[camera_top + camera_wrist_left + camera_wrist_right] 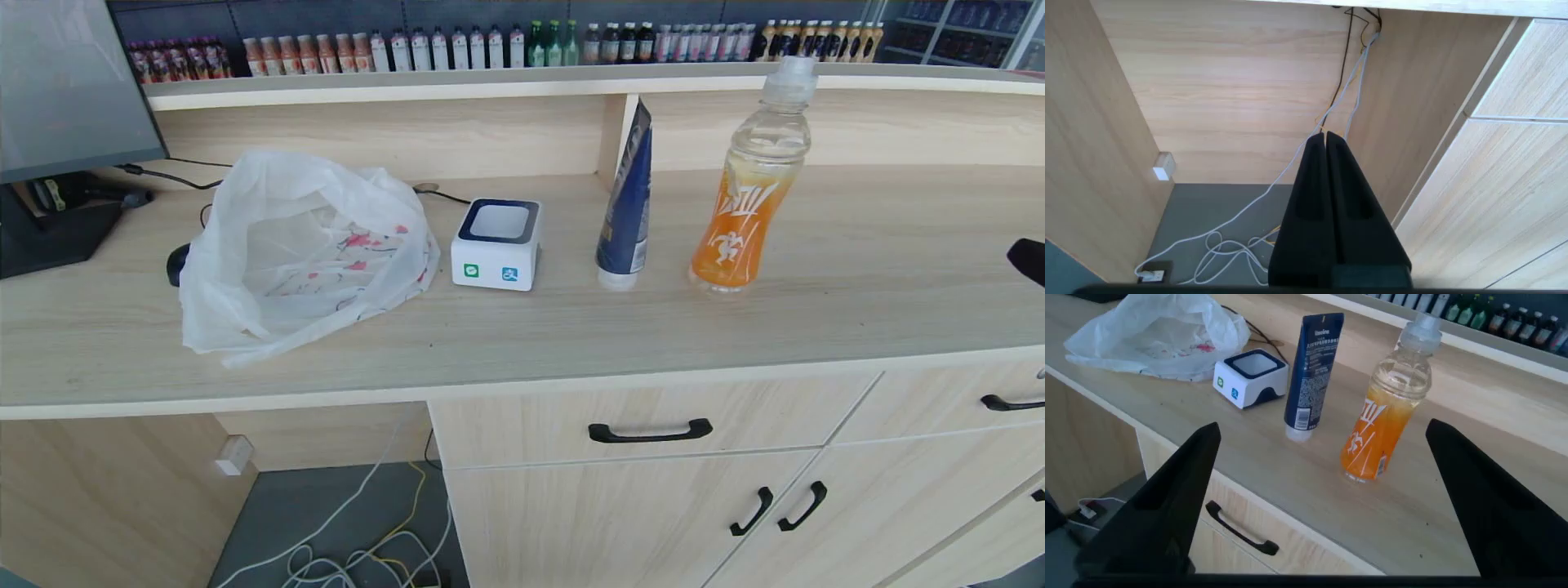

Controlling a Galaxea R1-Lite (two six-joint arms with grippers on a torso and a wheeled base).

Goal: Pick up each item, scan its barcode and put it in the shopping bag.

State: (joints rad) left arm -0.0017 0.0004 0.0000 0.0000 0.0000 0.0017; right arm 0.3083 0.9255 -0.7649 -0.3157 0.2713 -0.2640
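Note:
An orange drink bottle (749, 184) (1386, 403) stands upright on the wooden counter (522, 327). To its left a dark blue tube (627, 198) (1312, 371) stands on its cap. A white barcode scanner box (497, 243) (1251, 376) sits left of the tube, and an open white shopping bag (298, 249) (1159, 335) lies at the far left. My right gripper (1319, 486) is open, held in front of the counter and facing the bottle and tube; a black tip of it (1029, 260) shows at the right edge. My left gripper (1326, 143) is shut, below the counter, holding nothing.
A monitor (69, 82) and a black mouse (176, 263) are at the far left. A raised shelf (571, 82) runs behind the counter, with rows of bottles beyond. Drawers with black handles (650, 431) sit below. Cables (1249, 237) lie on the floor.

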